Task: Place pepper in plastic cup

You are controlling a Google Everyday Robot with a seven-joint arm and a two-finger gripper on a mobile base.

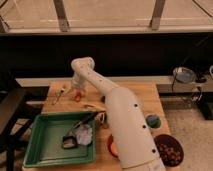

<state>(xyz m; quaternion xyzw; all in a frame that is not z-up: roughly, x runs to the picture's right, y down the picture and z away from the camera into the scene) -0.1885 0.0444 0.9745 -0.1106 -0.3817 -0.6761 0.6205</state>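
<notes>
The pepper [77,98], small and orange-red, lies on the wooden table [145,97] near its back left. My gripper [77,93] hangs down at a slight tilt over it from the white arm's bent wrist, open, fingertips just at the pepper's top. The pepper rests on the table. The plastic cup [152,120], short and light blue, stands at the right side of the table, beside the arm's thick lower link and far from the gripper.
A green tray [45,147] with a crumpled white item and dark utensils fills the front left. An orange bowl [111,146] peeks out from behind the arm. A dark bowl of brown bits [170,150] sits front right. A small white object [61,91] lies left of the pepper.
</notes>
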